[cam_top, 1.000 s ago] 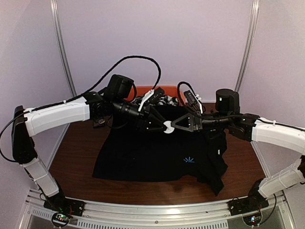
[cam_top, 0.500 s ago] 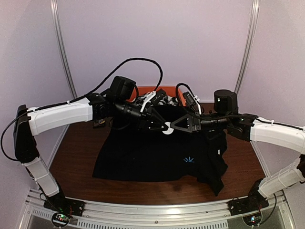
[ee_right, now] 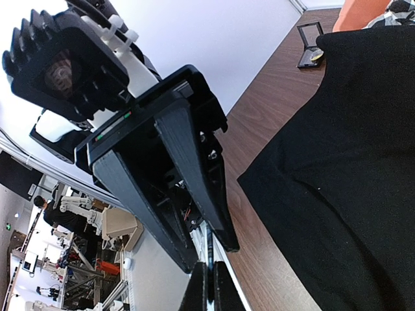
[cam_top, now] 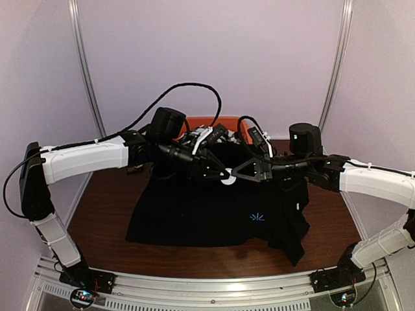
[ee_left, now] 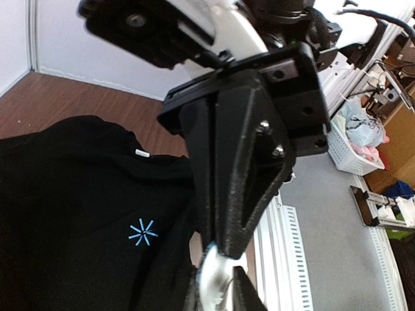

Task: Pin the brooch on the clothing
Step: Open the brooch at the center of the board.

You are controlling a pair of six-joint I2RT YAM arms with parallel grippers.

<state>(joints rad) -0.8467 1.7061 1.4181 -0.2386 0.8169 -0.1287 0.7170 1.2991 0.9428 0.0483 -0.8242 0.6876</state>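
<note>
Left claw [ee_left: 217, 299] sits at the bottom edge. Its fingers [ee_left: 249, 301] are close on either side of a round white brooch [ee_left: 213, 278]; can't tell if they touch it. Right claw [ee_left: 227, 251] comes in from above, jaws together, tip on the brooch's top edge. Left of the claws: black shirt [ee_left: 78, 214] on the brown table [ee_left: 84, 97], with a light-blue starburst mark [ee_left: 142, 232] and a small white tag [ee_left: 140, 153] showing. Right of them: ribbed metal rail [ee_left: 288, 259], grey floor [ee_left: 337, 246].
</note>
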